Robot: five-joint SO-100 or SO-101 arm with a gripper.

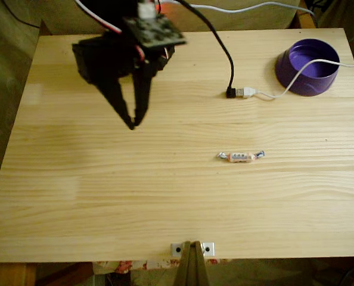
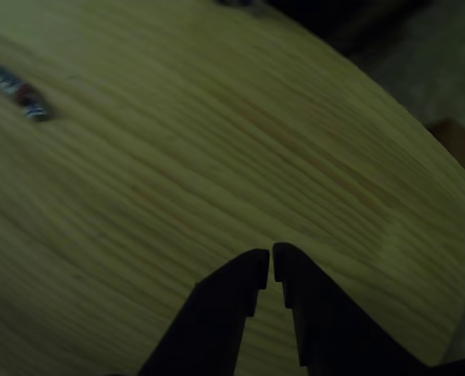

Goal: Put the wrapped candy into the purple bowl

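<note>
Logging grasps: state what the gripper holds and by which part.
Nothing. The gripper is shut and empty above bare wood; the wrapped candy lies apart on the table.

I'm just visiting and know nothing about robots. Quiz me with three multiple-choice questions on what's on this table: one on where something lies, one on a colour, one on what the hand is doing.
1. Where does the wrapped candy lie in the fixed view?
A. Inside the bowl
B. On the bare wooden table, right of the hand
C. Between the hand's fingers

2. What colour is the bowl?
A. Purple
B. Green
C. White

3. What state is the hand in?
A. Clamped on the candy
C. Gripping the USB plug
B. Holding nothing, its fingertips nearly touching

Answers:
1 B: the candy rests on the wood, apart from both bowl and hand.
2 A: its walls are deep purple, and a white cable crosses its rim.
3 B: in the other view the fingertips leave only a sliver of gap over bare wood.
</note>
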